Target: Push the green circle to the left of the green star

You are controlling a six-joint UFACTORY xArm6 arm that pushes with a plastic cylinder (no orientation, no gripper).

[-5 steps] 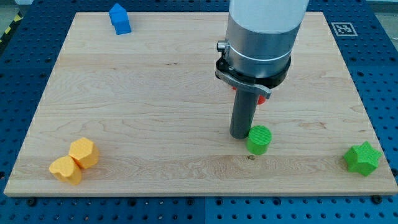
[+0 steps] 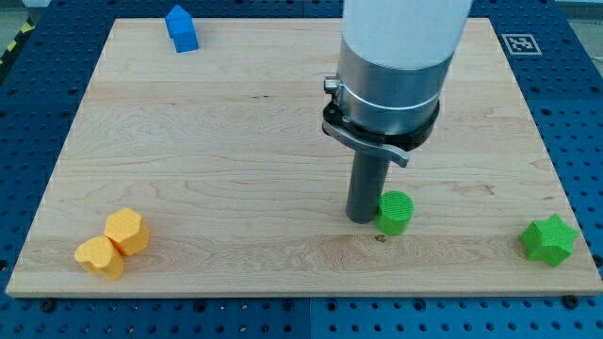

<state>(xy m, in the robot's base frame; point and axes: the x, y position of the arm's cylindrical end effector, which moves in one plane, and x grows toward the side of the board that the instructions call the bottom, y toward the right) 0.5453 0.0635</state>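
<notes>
Camera view: a pale wooden board (image 2: 236,141) lies on a blue perforated table (image 2: 28,94), and the arm's grey cylindrical body (image 2: 396,56) descends from the view's top, right of centre. Beneath it a straight dark rod (image 2: 367,184) stands upright on the board; my tip (image 2: 362,219) rests at the board surface, touching or just beside the view's-left edge of the green circle (image 2: 395,212). The arm carries no claw, only this rod, so nothing is grasped and nothing clenched or released can be reported. The green circle, a short ribbed cylinder, sits in the lower half of the board, somewhat right of centre. The green star (image 2: 548,239) lies well apart from it toward the view's right, close to the board's lower right corner and slightly nearer the view's bottom than the circle; the circle therefore stands on the view's-left side of the star with a broad stretch of bare wood between them. Two yellow blocks occupy the lower left corner: one yellow block (image 2: 126,231), roughly hexagonal, touches a second yellow block (image 2: 99,256) whose exact shape cannot be made out. Two blue blocks (image 2: 182,28), a triangle and a cube touching it, stand near the board's upper left edge. A black-and-white marker tag (image 2: 521,43) sits off the board's upper right corner.
</notes>
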